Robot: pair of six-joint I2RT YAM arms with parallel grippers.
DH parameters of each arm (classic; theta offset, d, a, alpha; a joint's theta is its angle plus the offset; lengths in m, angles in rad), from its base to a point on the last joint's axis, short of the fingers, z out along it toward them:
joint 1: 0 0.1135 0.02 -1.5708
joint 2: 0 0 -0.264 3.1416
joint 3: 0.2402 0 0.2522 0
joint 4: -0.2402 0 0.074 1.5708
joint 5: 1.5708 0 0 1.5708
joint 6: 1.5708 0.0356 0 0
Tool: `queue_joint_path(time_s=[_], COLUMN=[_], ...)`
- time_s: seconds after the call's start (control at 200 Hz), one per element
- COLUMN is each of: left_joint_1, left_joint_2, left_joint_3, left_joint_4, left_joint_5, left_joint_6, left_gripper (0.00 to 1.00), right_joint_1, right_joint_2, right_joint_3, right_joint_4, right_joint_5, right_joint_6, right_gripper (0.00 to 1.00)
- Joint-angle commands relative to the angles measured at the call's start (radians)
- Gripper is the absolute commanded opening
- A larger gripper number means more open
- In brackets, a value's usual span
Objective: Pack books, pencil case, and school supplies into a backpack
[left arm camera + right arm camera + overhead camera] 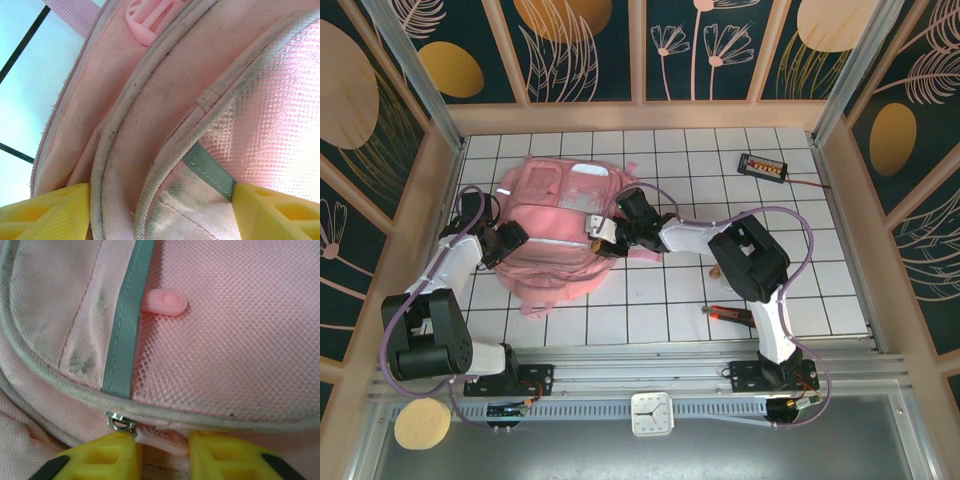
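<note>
The backpack (pixel 555 265) is lying on the tiled table (pixel 690 165), left of its middle, with an arm reaching in at each side. The right gripper (pixel 162 446) is closing on the pink zipper pull (pixel 159 439) just beside the metal slider (pixel 119 422). Its yellow fingers (pixel 107 457) are sitting nearly together below the mesh pocket (pixel 240 340). The left gripper (pixel 160 215) is straddling the backpack's piped seams (pixel 130 140), spread wide and touching fabric on both sides. I cannot tell whether it is squeezing. A black button box (pixel 763 166) is sitting well apart, at the far right.
</note>
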Motion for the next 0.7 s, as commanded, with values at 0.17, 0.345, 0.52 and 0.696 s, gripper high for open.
queue_joint_path(time_s=[0.17,0.345,0.52,0.696], left_joint_1=[0.003,0.003,0.002,-0.010], left_joint_2=[0.001,-0.006,-0.027,-0.078], left_joint_3=[-0.020,-0.026,-0.062,-0.133], left_joint_4=[0.014,0.016,0.056,0.117], left_joint_5=[0.028,0.034,0.104,0.148], left_joint_6=[0.020,0.017,-0.034,-0.091], left_gripper=[0.73,0.73,0.72,0.71], right_joint_1=[0.014,0.020,0.024,0.064], right_joint_2=[-0.043,-0.058,-0.097,-0.117], right_joint_3=[-0.026,-0.017,0.027,0.043], right_joint_4=[-0.065,-0.101,-0.243,-0.323], right_joint_5=[0.032,0.030,-0.022,-0.067], right_joint_6=[-0.010,-0.010,0.045,0.177], right_gripper=[0.13,0.00,0.00,0.00])
